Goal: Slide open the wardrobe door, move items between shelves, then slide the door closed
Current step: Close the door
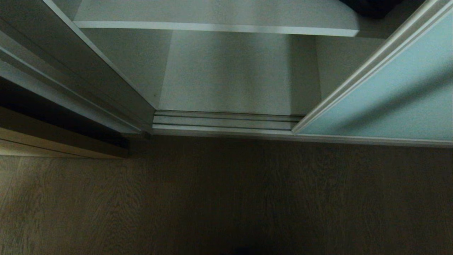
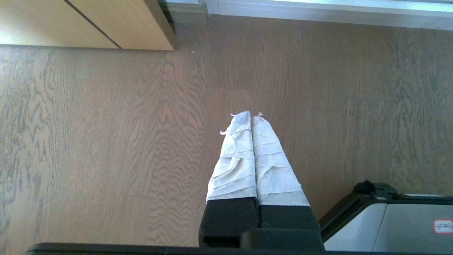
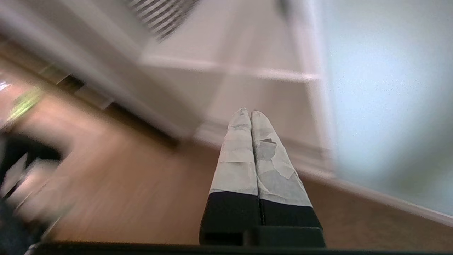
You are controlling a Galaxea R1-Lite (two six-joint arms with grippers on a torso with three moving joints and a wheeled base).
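Note:
The sliding wardrobe door, frosted pale blue-green glass in a silver frame, stands slid to the right, so the wardrobe is open. Inside, a white shelf spans the top of the head view. A black mass, cut off by the picture's edge, lies at the shelf's right end. Neither gripper shows in the head view. My right gripper is shut and empty, low above the floor, pointing at the opening beside the door. A blurred black-and-white patterned piece lies on a shelf. My left gripper hangs shut and empty over the floor.
The wardrobe's white bottom board lies behind the silver floor track. At the left stand the wardrobe's side wall and a light wood door. Brown wood floor fills the foreground. My base sits beside the left gripper.

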